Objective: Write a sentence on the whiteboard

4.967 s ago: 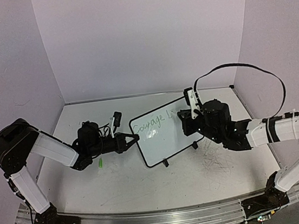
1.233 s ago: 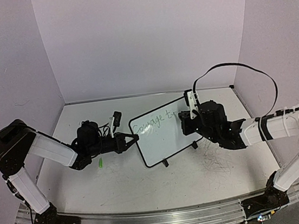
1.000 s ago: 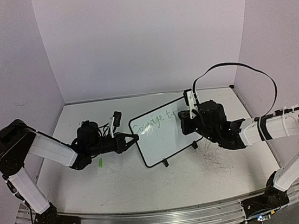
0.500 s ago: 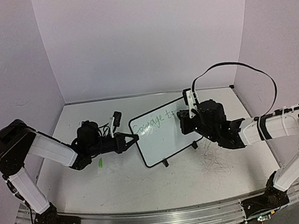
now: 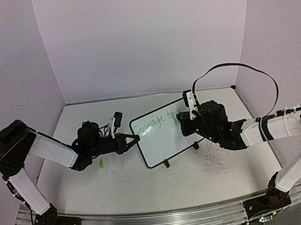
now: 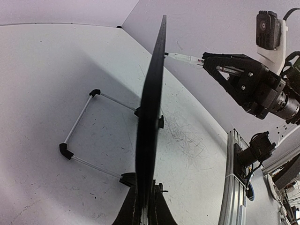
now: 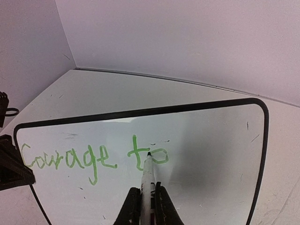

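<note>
The whiteboard (image 5: 165,141) stands tilted on its feet at mid table. My left gripper (image 5: 135,140) is shut on its left edge; in the left wrist view the whiteboard (image 6: 152,103) is edge-on between the closed jaws of my left gripper (image 6: 145,206). My right gripper (image 5: 184,125) is shut on a white marker (image 7: 148,176) at the board's right side. The marker tip touches the whiteboard (image 7: 211,154) between the "t" and "o". The sentence (image 7: 93,159) reads "Courage to" in green, in one line. The marker (image 6: 185,58) also shows in the left wrist view.
A green marker cap (image 5: 101,163) lies on the table below my left arm. Grey scuff marks (image 5: 217,162) cover the table at the front right. The board's wire stand (image 6: 79,136) reaches out behind it. Walls close in the back and sides.
My right gripper has edged a little left along the board with the marker. The green "to" after "Courage" now shows more fully. The left arm and the board have not moved.
</note>
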Available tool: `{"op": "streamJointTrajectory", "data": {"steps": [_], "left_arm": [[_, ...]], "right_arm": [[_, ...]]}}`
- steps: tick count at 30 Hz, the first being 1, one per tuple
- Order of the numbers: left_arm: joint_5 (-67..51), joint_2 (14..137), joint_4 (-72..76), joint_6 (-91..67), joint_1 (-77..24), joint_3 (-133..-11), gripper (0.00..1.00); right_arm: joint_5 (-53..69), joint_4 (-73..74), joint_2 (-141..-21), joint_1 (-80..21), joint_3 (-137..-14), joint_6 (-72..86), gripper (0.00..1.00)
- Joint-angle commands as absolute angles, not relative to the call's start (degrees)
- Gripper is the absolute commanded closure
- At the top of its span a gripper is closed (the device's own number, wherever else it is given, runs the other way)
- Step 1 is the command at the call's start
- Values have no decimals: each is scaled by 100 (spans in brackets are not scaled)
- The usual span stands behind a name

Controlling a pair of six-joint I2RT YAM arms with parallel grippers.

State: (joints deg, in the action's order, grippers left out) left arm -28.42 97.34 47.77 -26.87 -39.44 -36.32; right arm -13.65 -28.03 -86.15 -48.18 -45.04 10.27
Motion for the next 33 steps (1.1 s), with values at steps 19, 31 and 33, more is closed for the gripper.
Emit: {"op": "streamJointTrajectory", "data": {"steps": [19, 31, 33], "left_arm": [[-2636, 9439, 4441, -2619, -3913, -3533, 92], [-2644, 9362, 4441, -2661, -3919, -3568, 83], [-2660, 9379, 4439, -2677, -3924, -3588, 82]], "right_arm": [[-2122, -2199, -6400, -4805, -3874, 449, 100], [-1513, -1850, -6910, -4816, -4014, 703, 100], [-1345, -1858, -7142, -4814, -4163, 762, 100]]}}
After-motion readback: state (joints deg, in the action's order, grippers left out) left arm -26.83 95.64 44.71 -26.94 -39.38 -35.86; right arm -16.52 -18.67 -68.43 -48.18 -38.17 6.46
